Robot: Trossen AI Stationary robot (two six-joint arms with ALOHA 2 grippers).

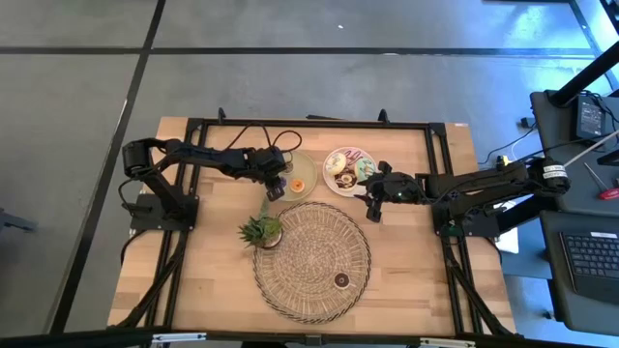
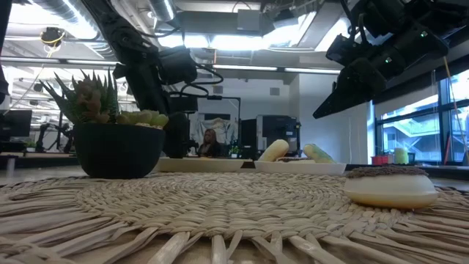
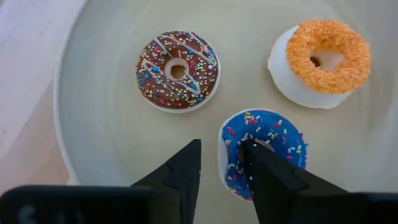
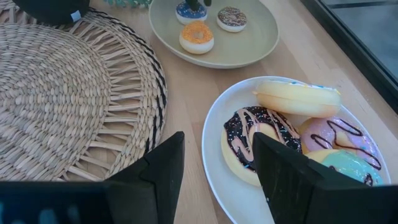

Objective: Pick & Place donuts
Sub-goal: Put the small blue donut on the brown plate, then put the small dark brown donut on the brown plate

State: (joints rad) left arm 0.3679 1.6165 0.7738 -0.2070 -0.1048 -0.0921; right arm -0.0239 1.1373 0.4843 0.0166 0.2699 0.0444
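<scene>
My left tool (image 3: 221, 163) hangs released over the green plate (image 3: 93, 124), one finger in the blue donut (image 3: 264, 149) hole, the other just outside its rim.

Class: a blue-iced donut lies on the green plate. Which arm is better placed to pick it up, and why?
Left. Its tool is open, straddling the blue-iced donut's rim on the green plate. The right tool hovers near the white plate.

Two black jointed arms trail looped black cables; each pincer (image 3: 221, 180) has wedge-shaped matte black fingers.
</scene>
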